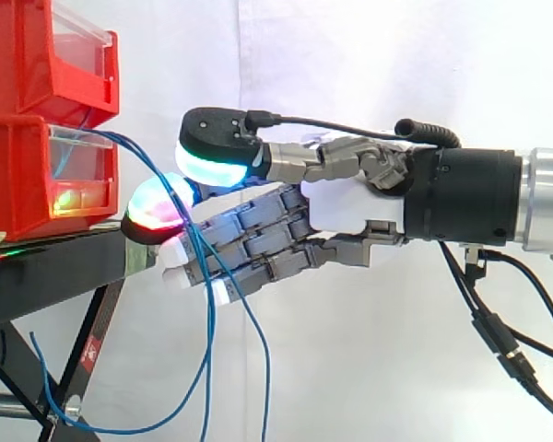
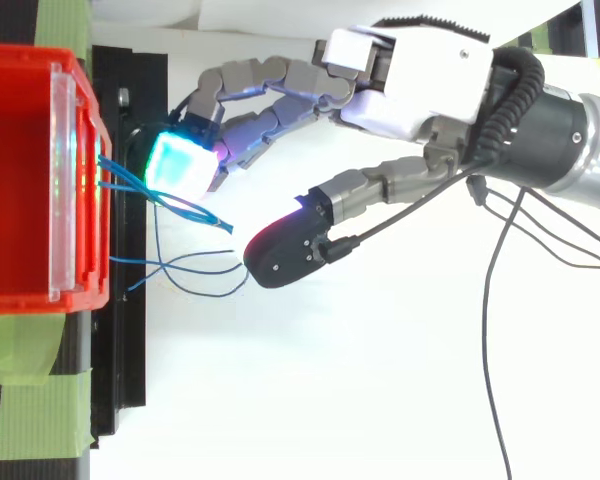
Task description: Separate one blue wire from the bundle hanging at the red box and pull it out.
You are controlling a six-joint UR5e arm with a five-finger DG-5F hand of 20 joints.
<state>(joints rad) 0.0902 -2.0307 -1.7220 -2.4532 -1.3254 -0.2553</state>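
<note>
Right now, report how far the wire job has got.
Done: the hand is at the blue wires hanging from the red box. In hand: its fingers and thumb sit apart with wires running between them, and nothing looks pinched. Left: single out one wire, close on it and pull it out. All the wires run to the box.

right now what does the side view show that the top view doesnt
Side view: a second red bin stacked above, and the blue wires drooping past the black stand. Top view: the wires' loose ends fanned out sideways, green tape, and the gap between thumb and fingers. Both: the hand open at the lower red bin, among the wires.
</note>
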